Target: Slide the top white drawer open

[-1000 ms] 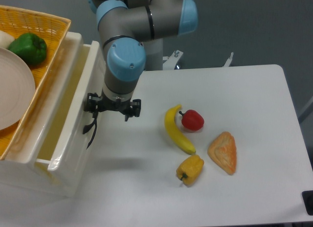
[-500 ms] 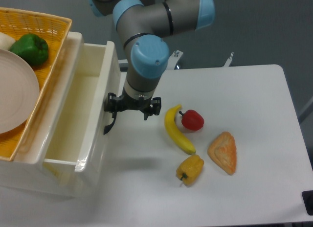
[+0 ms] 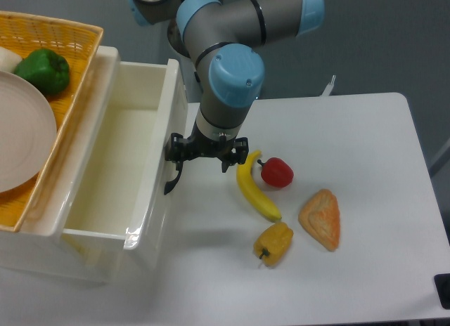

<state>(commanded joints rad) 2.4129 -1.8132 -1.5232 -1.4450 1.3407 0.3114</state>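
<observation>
The top white drawer (image 3: 150, 208) stands pulled well out of the cabinet to the right, and its cream inside is bare. Its curved black handle (image 3: 171, 180) hangs on the front wall. My gripper (image 3: 191, 154) points down right against that front, wide open at the upper part of the handle. The blue wrist above it leaves the fingertips in view.
A yellow woven basket (image 3: 79, 53) on the cabinet top holds a green pepper (image 3: 43, 69) and a white plate (image 3: 21, 136). Right of the gripper lie a banana (image 3: 253, 191), a red pepper (image 3: 277, 173), a yellow pepper (image 3: 273, 243) and an orange wedge (image 3: 322, 219).
The gripper has moved right across the table with the handle, and the drawer has slid further out of the cabinet with it.
</observation>
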